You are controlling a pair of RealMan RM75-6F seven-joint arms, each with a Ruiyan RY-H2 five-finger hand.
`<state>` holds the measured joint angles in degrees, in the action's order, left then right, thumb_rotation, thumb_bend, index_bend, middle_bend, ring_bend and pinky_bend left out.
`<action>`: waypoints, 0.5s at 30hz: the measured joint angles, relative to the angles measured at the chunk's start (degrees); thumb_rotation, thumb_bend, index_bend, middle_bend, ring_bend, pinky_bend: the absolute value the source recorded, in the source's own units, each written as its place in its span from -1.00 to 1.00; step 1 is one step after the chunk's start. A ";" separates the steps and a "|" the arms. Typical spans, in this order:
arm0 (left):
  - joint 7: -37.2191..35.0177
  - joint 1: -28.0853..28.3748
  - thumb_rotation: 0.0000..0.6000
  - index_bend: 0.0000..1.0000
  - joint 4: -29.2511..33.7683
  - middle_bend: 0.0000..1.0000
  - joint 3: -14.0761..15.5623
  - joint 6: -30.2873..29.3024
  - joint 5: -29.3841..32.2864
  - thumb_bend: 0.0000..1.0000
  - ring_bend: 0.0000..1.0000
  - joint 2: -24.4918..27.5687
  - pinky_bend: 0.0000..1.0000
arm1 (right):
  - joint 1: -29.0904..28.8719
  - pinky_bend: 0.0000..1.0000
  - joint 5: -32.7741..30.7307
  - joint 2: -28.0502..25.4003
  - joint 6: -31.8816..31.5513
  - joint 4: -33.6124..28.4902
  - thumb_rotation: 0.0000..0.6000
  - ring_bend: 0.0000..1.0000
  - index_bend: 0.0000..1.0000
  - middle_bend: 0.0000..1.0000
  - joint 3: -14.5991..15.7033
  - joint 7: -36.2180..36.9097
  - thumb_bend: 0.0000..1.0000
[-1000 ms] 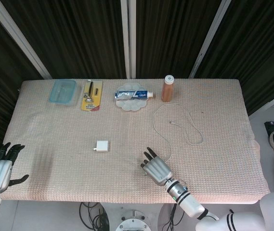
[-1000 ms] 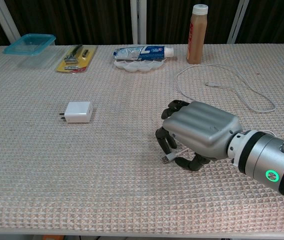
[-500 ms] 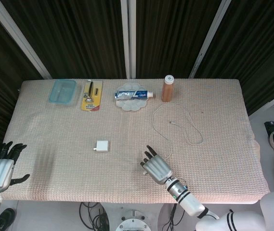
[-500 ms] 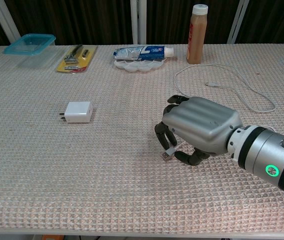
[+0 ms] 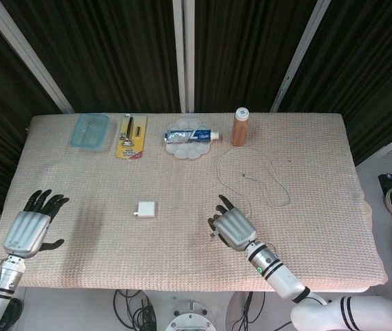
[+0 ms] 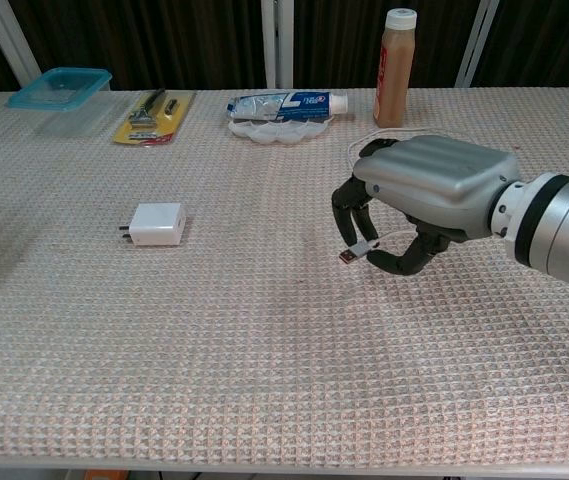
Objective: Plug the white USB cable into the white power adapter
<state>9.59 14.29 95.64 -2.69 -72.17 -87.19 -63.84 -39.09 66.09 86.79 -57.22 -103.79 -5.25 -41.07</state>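
Note:
The white power adapter (image 5: pixel 145 209) (image 6: pixel 158 224) lies flat on the mat, prongs pointing left, with nothing touching it. My right hand (image 5: pixel 233 227) (image 6: pixel 426 196) hovers above the mat to its right and pinches the USB plug end of the white cable (image 6: pixel 357 251). The plug's metal tip points left toward the adapter. The rest of the cable (image 5: pixel 264 181) loops back across the mat toward the bottle, partly hidden behind the hand in the chest view. My left hand (image 5: pixel 30 227) is over the mat's near left edge, fingers spread, holding nothing.
Along the far edge stand a blue lidded container (image 5: pixel 89 130), a razor on a yellow card (image 5: pixel 131 136), a toothpaste tube on a white dish (image 5: pixel 192 136) and a brown bottle (image 5: pixel 240 127). The table sits under a beige waffle mat (image 5: pixel 113 179).
My right hand has lifted off the mat with the USB plug pinched and moved up and away from me. My left hand has come in over the mat's left edge.

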 measured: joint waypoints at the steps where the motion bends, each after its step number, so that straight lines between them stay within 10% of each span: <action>1: 0.26 1.20 1.00 -0.68 0.35 -0.75 -0.29 1.50 -0.02 -0.89 -1.00 -0.05 -1.00 | -0.15 -0.90 -0.75 -1.16 0.29 -0.74 1.00 -0.52 0.22 0.05 -0.42 0.67 -0.06; 15: 4.45 18.54 1.00 -0.64 -2.72 -0.75 -5.35 22.25 7.23 -0.73 -1.00 -9.62 -1.00 | -1.30 -0.90 -6.49 -13.93 0.79 -7.27 1.00 -0.51 0.24 0.06 -4.69 7.04 -0.05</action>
<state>14.04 32.83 92.92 -8.04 -49.92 -79.95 -73.47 -40.39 59.60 72.86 -56.43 -111.06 -9.94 -34.02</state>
